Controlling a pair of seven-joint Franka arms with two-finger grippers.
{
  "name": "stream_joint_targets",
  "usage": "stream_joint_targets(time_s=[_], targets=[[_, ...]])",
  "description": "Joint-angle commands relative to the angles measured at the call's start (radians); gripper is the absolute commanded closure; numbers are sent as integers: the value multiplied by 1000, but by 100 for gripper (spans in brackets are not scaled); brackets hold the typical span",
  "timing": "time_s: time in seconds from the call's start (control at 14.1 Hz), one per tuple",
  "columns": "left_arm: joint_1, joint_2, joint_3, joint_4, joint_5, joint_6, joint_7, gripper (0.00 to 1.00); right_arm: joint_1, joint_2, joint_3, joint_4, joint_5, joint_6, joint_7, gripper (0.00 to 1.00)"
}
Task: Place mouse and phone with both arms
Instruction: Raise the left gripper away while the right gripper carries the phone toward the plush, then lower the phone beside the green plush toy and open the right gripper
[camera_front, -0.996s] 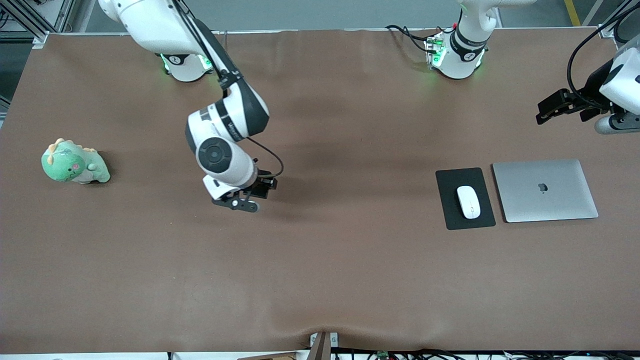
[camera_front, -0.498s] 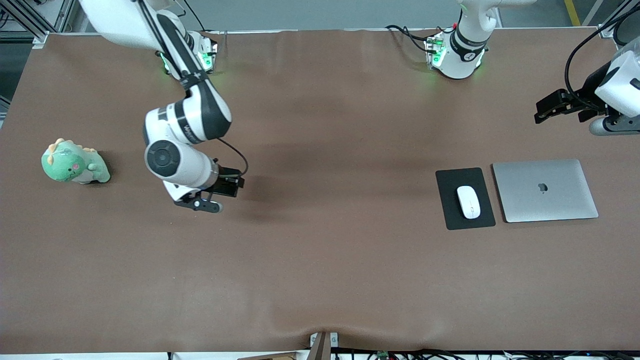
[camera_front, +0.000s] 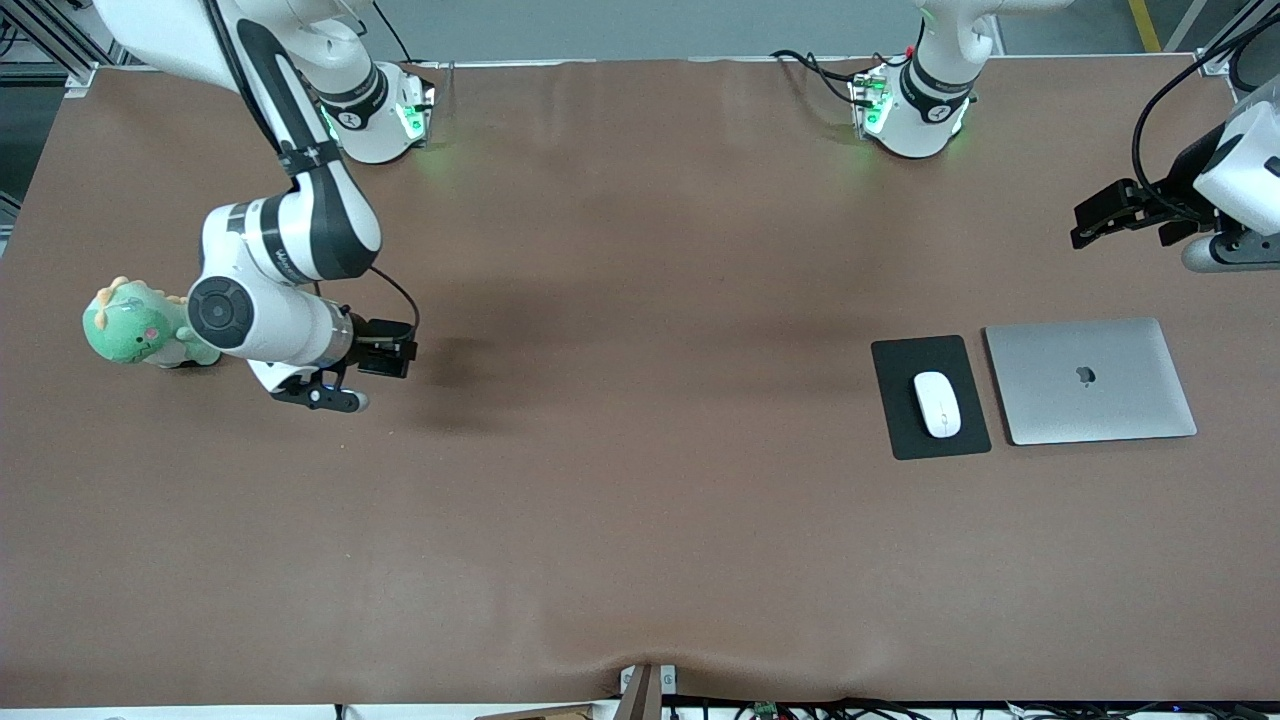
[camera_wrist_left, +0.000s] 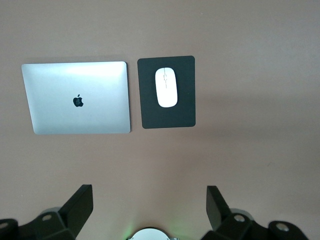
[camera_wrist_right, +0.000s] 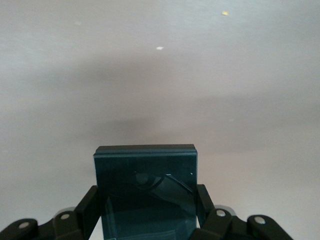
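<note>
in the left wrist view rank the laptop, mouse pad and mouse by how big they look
Largest to smallest as they look in the left wrist view:
1. laptop
2. mouse pad
3. mouse, lying on the pad
All three rest on the same table, so nearness barely skews the order.

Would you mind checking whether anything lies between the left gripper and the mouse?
Nothing visible does. The left gripper, open, hangs over bare table; the mouse sits uncovered on the pad, laptop beside it.

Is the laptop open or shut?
Shut: the laptop lies flat beside the mouse pad, lid down, logo up.
</note>
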Motion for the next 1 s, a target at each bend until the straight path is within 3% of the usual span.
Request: stream_joint_targets(time_s=[0.0,0.28,0.57,0.92], targets=[[-2,19,6,31,-14,-12,19,0,-52,-70,14,-105,-45,43,-41,100],[-2,19,6,31,-11,-9,18,0,-104,-87,-1,-206,-57,155,-136,100],[-2,18,6,32,-7,0,18,0,-135,-78,-84,-267,-85,244,-271,100],[-6,18,5,32,-7,0,18,0,-155,-53,-138,-356,-85,410,-383,100]])
